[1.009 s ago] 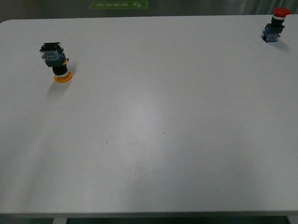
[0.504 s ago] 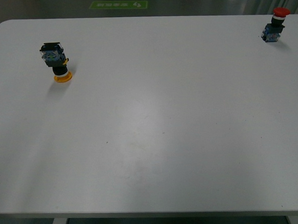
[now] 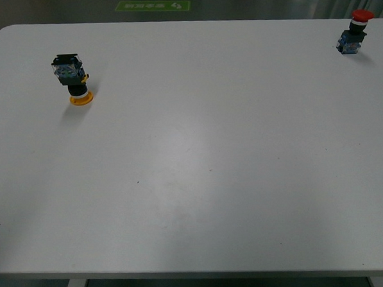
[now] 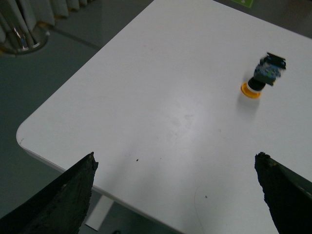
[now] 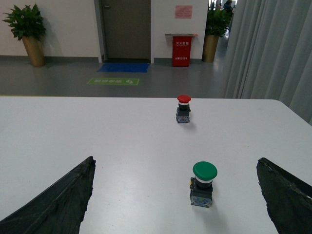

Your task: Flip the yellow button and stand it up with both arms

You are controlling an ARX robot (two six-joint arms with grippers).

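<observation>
The yellow button (image 3: 73, 80) sits upside down toward the far left of the white tabletop (image 3: 198, 156). Its orange cap is flat on the surface and its blue-black body is on top, leaning slightly. Nothing touches it.

In the front view neither arm shows. The left wrist view shows the left claw (image 4: 174, 163) spread wide, with 2 dark fingers (image 4: 61, 200) at the edges of the frame and bare tabletop between them. The yellow button (image 4: 263, 77) is well apart from it, further along the surface, and a rounded tabletop corner lies nearby.

The right claw (image 5: 175, 163) is spread wide too and grips nothing. Ahead of it a green button (image 5: 203, 184) stands upright, and a red button (image 5: 183, 108) stands upright further on. That red button (image 3: 354, 31) sits at the far right edge, well apart from the yellow one.
</observation>
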